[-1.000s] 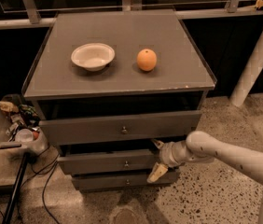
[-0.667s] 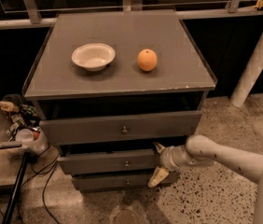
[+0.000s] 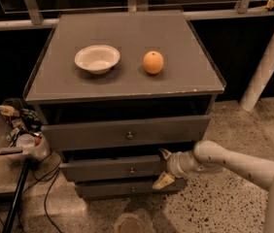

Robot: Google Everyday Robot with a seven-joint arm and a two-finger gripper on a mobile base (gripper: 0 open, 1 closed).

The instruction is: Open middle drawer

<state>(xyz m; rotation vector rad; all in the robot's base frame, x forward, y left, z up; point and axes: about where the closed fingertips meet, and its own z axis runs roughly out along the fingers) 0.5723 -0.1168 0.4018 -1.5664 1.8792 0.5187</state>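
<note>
The middle drawer is the mid-height grey front with a small round knob, between a taller front above and a thinner one below. It stands slightly out from the cabinet, with a dark gap above it. My gripper is at the drawer front's right end. It is open, with one fingertip above the front's top edge and the other below its bottom edge. My arm reaches in from the right.
The top drawer is also slightly out, and the bottom drawer sits just above the floor. A white bowl and an orange rest on the cabinet top. A clutter tray, cables and a tripod leg are at the left. A white pole stands at the right.
My gripper has shifted slightly along the right end of the middle drawer front. The drawer shows no clear movement.
</note>
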